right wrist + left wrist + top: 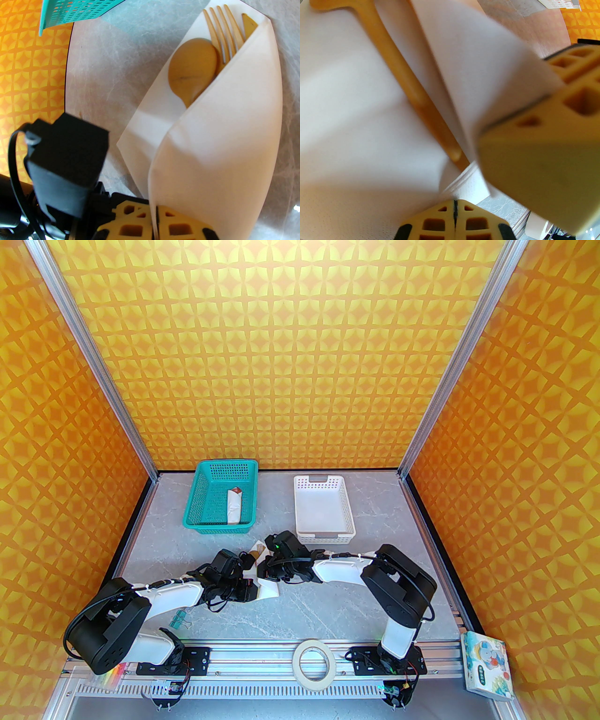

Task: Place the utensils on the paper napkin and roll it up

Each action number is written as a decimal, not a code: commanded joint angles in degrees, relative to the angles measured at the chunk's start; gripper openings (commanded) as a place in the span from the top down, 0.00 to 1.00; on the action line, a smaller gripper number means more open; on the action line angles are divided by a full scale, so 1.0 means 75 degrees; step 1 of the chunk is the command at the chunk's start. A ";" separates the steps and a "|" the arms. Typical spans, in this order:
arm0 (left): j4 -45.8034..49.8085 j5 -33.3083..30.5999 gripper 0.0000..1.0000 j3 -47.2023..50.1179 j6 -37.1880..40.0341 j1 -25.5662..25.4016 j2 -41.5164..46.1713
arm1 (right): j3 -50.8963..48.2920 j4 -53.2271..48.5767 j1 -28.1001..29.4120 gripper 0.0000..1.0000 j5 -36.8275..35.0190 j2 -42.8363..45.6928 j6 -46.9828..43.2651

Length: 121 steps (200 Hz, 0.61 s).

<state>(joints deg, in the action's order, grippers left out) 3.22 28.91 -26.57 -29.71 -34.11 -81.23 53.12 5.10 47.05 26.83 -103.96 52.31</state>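
The paper napkin (218, 145) lies on the grey table, one side folded over the utensils. From the fold stick out a wooden spoon (192, 65), a fork (222, 28) and a third wooden tip (249, 23). My right gripper (155, 211) is shut on the folded flap's edge. In the left wrist view a utensil handle (417, 93) lies on the napkin (346, 117) under the lifted flap, which the right gripper's fingers (534, 152) hold. My left gripper (454, 206) is shut, its tips at the napkin's near edge. From above, both grippers (255, 575) meet over the napkin (269, 589).
A teal basket (201, 502) at the back left holds a white roll with a red-brown tip (234, 505). An empty white basket (349, 516) stands to its right. Binder clips (180, 619) lie by the left arm. A tape roll (314, 662) and a picture box (485, 664) sit at the near rail.
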 commanded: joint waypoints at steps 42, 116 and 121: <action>0.0143 -0.0090 1.00 0.0021 0.0076 0.0046 0.0189 | 0.0084 0.0797 0.0102 0.90 0.0130 -0.0443 0.0265; 0.0151 -0.0081 1.00 0.0088 0.0073 0.0044 0.0436 | -0.0004 0.1048 0.0114 0.86 0.0178 -0.0885 0.0405; 0.0167 -0.0087 1.00 0.0113 0.0072 0.0047 0.0495 | -0.0016 0.1050 0.0113 0.85 0.0193 -0.0911 0.0407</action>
<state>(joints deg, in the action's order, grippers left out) 3.36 28.88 -26.57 -29.74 -34.11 -80.09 53.12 11.25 47.51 27.66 -109.30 54.39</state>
